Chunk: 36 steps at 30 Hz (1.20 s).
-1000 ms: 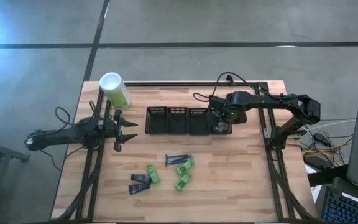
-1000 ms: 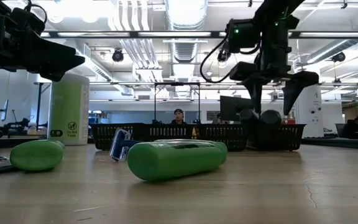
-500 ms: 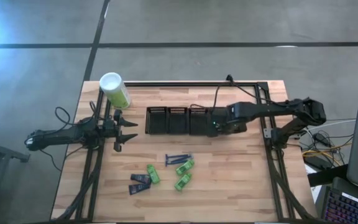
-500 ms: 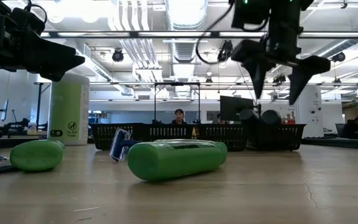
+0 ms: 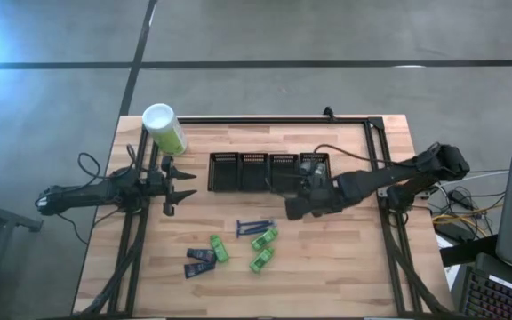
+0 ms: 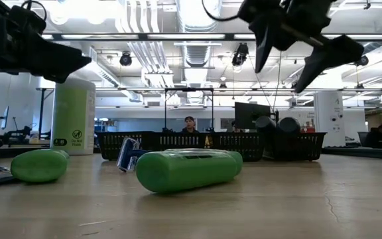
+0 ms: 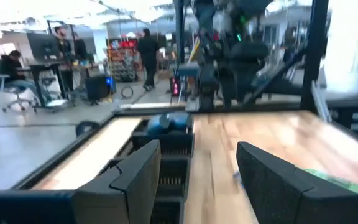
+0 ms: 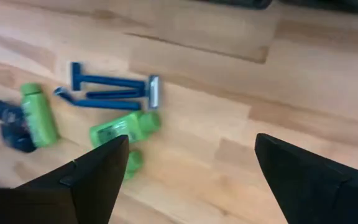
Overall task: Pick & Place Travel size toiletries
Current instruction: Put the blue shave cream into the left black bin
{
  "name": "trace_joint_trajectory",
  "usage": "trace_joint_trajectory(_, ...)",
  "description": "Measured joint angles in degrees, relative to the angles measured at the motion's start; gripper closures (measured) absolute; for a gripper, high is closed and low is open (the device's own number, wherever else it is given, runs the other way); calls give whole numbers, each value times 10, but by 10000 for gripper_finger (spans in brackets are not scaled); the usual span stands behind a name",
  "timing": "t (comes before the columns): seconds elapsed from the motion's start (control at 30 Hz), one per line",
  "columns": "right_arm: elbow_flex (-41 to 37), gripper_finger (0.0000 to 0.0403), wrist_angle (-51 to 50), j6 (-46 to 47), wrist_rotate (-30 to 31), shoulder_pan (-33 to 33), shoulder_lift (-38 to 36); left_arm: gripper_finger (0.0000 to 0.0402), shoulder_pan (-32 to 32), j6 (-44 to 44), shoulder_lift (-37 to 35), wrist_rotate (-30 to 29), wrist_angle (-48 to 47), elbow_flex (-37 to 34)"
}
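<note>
The green tubes (image 5: 262, 248), navy tubes (image 5: 200, 262) and blue razors (image 5: 254, 227) lay clustered on the wooden table (image 5: 345, 267), in a bright workshop with people beyond. The right gripper (image 5: 293, 209), fingers spread and empty, hung just beside the razors, near the black mesh bins (image 5: 269, 172). The left gripper (image 5: 183, 188) waited spread, well apart.

It is a big work lab: behind the wooden table (image 6: 257, 199) are desks, screens (image 6: 249, 113) and people (image 6: 190, 124) sitting.

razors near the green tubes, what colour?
Blue: the thin plastic razors have blue handles and a pale head, clearest in the right wrist view.
</note>
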Motion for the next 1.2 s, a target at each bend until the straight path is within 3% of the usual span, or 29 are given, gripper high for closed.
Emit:
trace_joint_trajectory(0.1, 0, 47, 20, 32, 23, 27, 0, 183, 0, -75, 0, 7, 34, 0)
trace_joint_trajectory(0.27, 0, 43, 70, 62, 52, 63, 0, 184, 0, -406, -1, 5, 78, 0)
trace_joint_trajectory(0.4, 0, 49, 126, 60, 61, 81, 9, 184, 0, -584, -1, -24, 79, 0)
trace_joint_trajectory(0.53, 0, 58, 181, 56, 43, 90, 32, 184, 0, -719, -1, -1, 85, 0)
trace_joint_trajectory(0.67, 5, 66, 216, 21, 26, 102, 68, 184, -7, -754, 3, 65, 87, 7)
trace_joint_trajectory(0.9, 45, 75, 199, -145, 29, 108, 82, 184, -23, -738, 11, 76, 86, 38)
trace_joint_trajectory(1.0, 54, 73, 175, -141, 27, 106, 71, 184, -23, -733, 10, 91, 90, 39)
trace_joint_trajectory(1.1, 63, 64, 221, -221, 35, 114, 59, 184, -25, -733, 12, 104, 89, 39)
trace_joint_trajectory(1.2, 54, 54, 217, -243, 54, 116, 49, 184, -26, -729, 13, 104, 89, 39)
